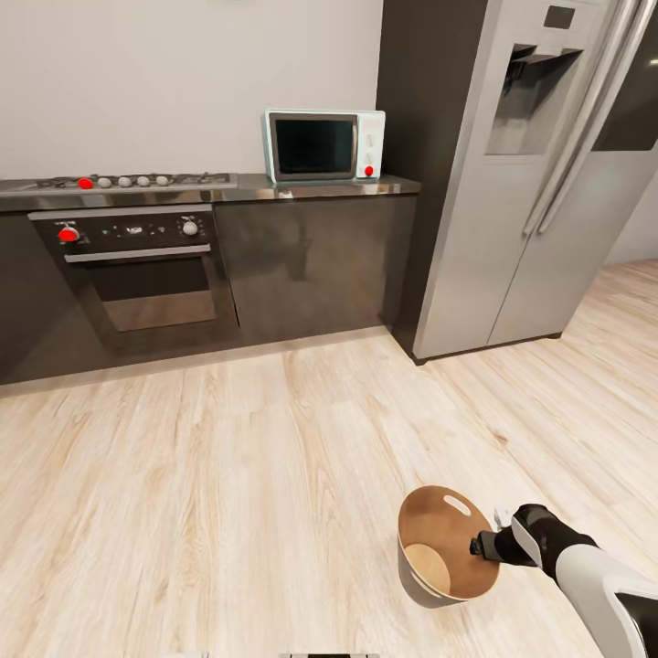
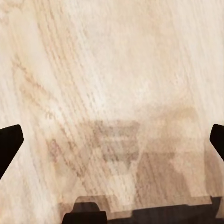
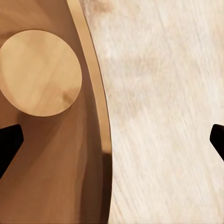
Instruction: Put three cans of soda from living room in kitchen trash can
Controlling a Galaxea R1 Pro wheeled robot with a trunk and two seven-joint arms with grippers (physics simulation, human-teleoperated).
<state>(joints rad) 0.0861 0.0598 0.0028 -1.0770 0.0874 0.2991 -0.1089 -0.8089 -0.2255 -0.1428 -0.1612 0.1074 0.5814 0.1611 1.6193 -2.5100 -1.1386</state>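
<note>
- The left gripper (image 2: 112,140) is hanging over bare pale wood floor (image 2: 116,70), its two dark fingertips (image 2: 9,140) sitting wide apart at opposite edges of the left wrist view, with nothing between them.
- Far ahead of both grippers, in the head view, a gas hob (image 1: 119,181) and built-in oven (image 1: 137,274) are sitting in dark grey cabinets (image 1: 311,265).
- A mint-green microwave (image 1: 324,146) is standing on the counter beside the hob.
- A tall steel double-door fridge (image 1: 539,183) is standing next along.
- The trash can (image 1: 445,548) is standing on the floor just in front of the right gripper (image 1: 482,546), its brown-copper inside holding nothing.
- The right gripper is hovering above the can's near rim (image 3: 95,93), its fingertips (image 3: 9,140) spread wide and holding nothing; one tip is over the can's inside, the other over floor.
</note>
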